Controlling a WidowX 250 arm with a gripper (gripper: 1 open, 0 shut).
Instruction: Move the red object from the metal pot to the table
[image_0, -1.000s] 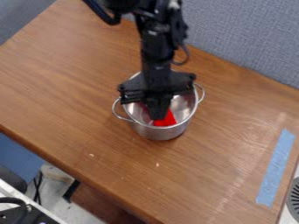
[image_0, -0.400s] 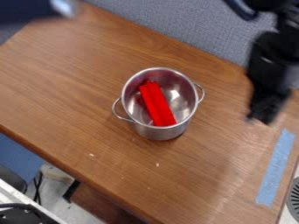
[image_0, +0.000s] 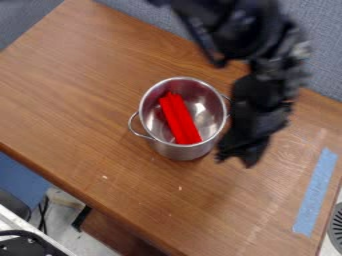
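The red object (image_0: 178, 117) lies inside the metal pot (image_0: 189, 150), slanting from upper left to lower right across its bottom. The pot stands near the middle of the brown table (image_0: 74, 95). My gripper (image_0: 238, 155) hangs just to the right of the pot, pointing down, low over the wood and blurred by motion. Its fingers look shut, with nothing red between them. The dark arm runs up from it to the top of the view.
A strip of light blue tape (image_0: 315, 190) lies near the table's right edge. The table's front edge runs diagonally along the lower left, with floor and cables below it. A grey wall panel stands behind the table.
A second ago the gripper stood down in the pot over the red object. It then came out to the far right without it, and now sits beside the pot's right side.
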